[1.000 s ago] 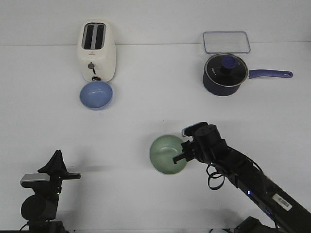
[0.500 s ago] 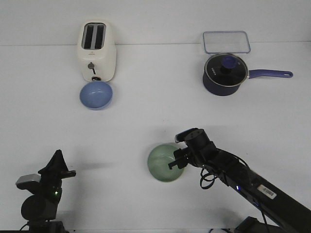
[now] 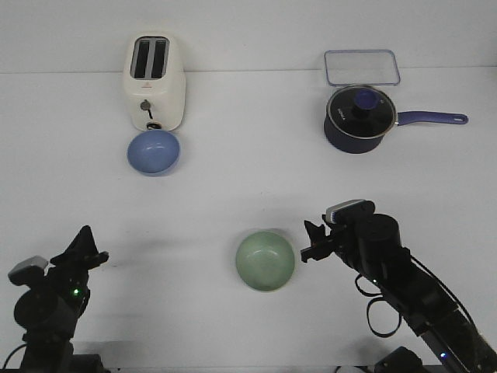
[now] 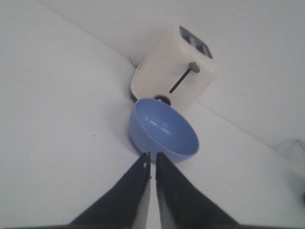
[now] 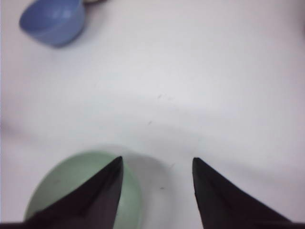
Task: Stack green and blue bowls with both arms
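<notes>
The pale green bowl point(image 3: 265, 261) stands upright on the white table near the front, in the middle. My right gripper point(image 3: 309, 242) is open and empty just to its right, not touching it. In the right wrist view the gripper point(image 5: 157, 161) has wide jaws, with the green bowl point(image 5: 57, 183) beside and under one finger. The blue bowl point(image 3: 154, 151) sits at the back left against the toaster. My left gripper point(image 3: 89, 245) is at the front left, far from it. In the left wrist view it point(image 4: 152, 155) is shut and empty and points at the blue bowl point(image 4: 164, 131).
A cream toaster point(image 3: 156, 81) stands right behind the blue bowl. A dark navy saucepan point(image 3: 361, 118) with a glass lid and a long handle is at the back right. A clear plastic container point(image 3: 362, 67) lies behind it.
My right gripper has let go of the green bowl, opened and drawn back to the right. The bowl now rests on the table. My left arm has risen a little.
</notes>
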Controlling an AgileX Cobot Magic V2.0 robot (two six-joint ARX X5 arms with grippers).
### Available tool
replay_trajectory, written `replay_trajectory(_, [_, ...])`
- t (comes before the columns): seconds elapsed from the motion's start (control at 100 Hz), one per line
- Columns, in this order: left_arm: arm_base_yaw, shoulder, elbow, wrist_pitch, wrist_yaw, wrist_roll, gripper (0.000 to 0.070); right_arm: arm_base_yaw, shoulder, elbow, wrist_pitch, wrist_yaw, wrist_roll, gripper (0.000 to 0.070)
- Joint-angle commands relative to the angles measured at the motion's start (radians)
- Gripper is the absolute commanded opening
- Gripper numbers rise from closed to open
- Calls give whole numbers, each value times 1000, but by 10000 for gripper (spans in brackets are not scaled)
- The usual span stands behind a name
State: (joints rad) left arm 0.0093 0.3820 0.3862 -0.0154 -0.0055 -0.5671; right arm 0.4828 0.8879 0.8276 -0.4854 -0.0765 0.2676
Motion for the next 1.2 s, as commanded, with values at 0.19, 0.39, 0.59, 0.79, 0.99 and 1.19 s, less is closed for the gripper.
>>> replay_trajectory(0.19, [2,556,335,-60,97,165,16,-32,-16,16,-60,0,-12,300])
replay_trajectory(0.39, [2,898,563,-66,153,220,381,-32,-16,16,-85,0,-29,300])
replay_trajectory(0.59, [6,1162,742,-72,157,242,505,-32,-16,16,-93,0,-30,300])
replay_trajectory(0.79, [5,1371,885,-98,157,243,504,-32,-16,16,-93,3,-30,299])
replay_trajectory(0.99, [5,1511,956,-97,156,238,437,-32,-16,16,-95,18,-30,299])
replay_trajectory(1.19, [5,1528,957,-88,157,238,14,-32,-16,15,-100,57,-36,299])
